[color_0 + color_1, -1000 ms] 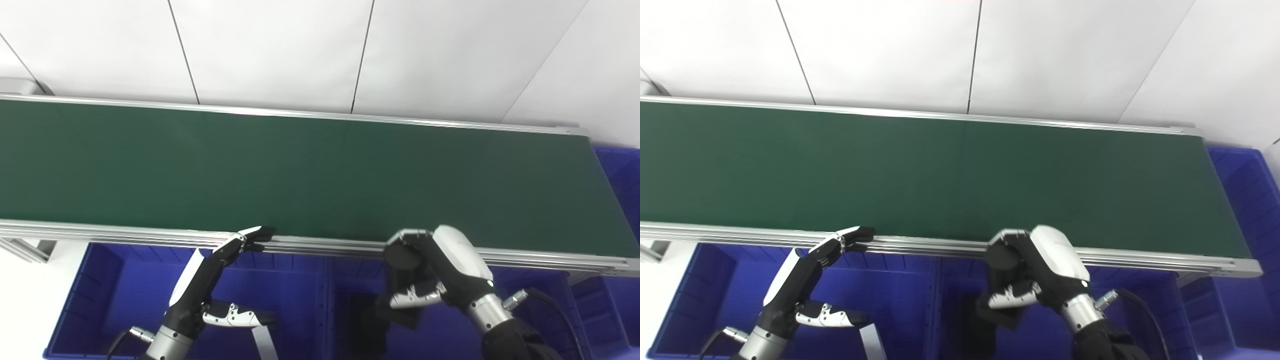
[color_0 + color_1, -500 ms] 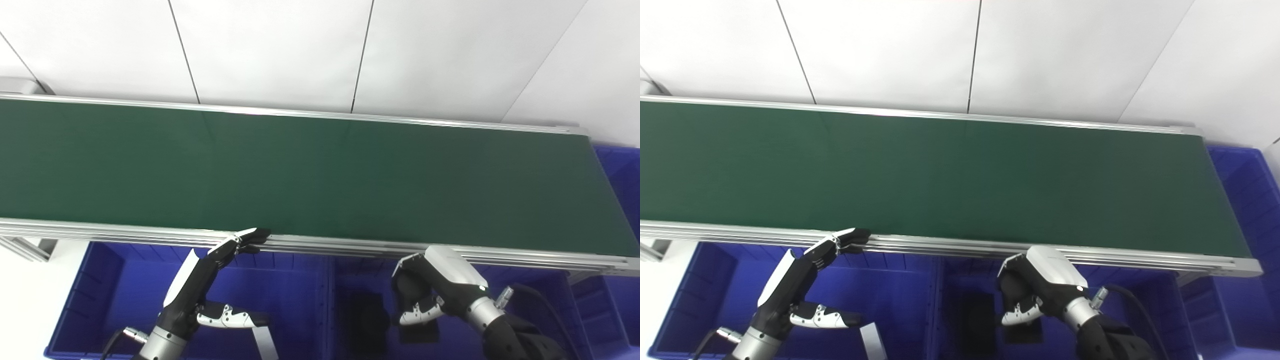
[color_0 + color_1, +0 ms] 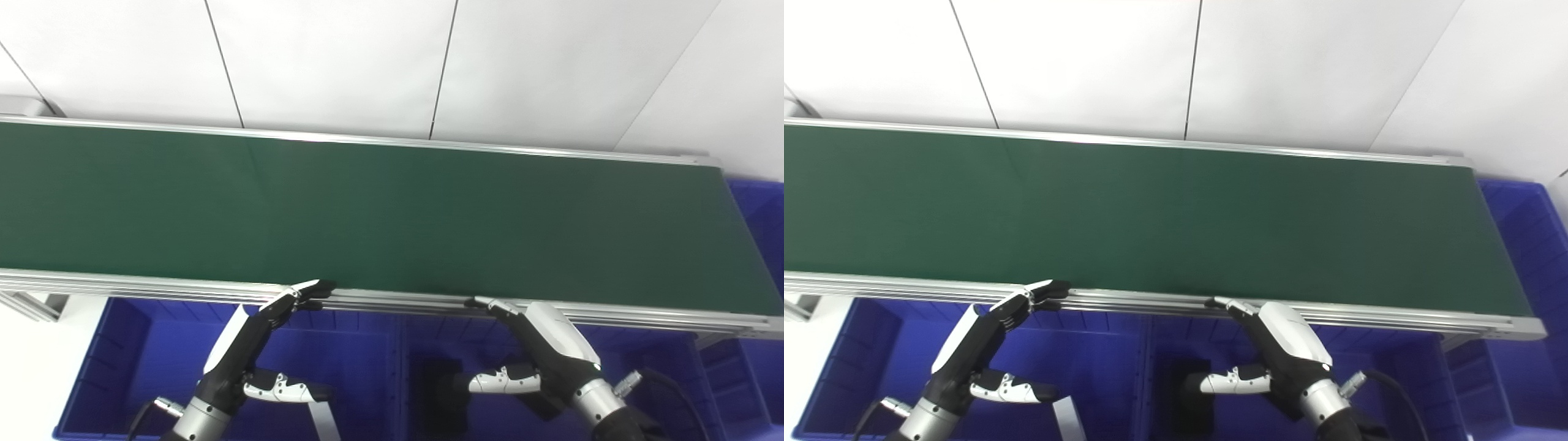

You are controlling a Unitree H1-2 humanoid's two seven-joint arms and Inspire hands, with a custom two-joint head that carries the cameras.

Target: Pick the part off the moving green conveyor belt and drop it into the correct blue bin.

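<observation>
The green conveyor belt (image 3: 392,214) carries no part. My right hand (image 3: 539,349) is open and empty, its fingers stretched up to the belt's front rail (image 3: 398,300), over the middle blue bin (image 3: 422,334). A black part (image 3: 438,392) lies in that bin, left of the hand. A second dark shape (image 3: 542,407) shows under the palm; I cannot tell what it is. My left hand (image 3: 257,349) is open and empty, its fingertips at the rail, above the left blue bin (image 3: 153,355).
A white flat piece (image 3: 321,422) stands in the left bin by the left hand. Another blue bin (image 3: 759,208) sits past the belt's right end. A white panelled wall runs behind the belt.
My right hand was shut on a black part at the rail. It dropped down over the middle bin, opened and let the part go, then rose back to the rail. The left hand barely moved.
</observation>
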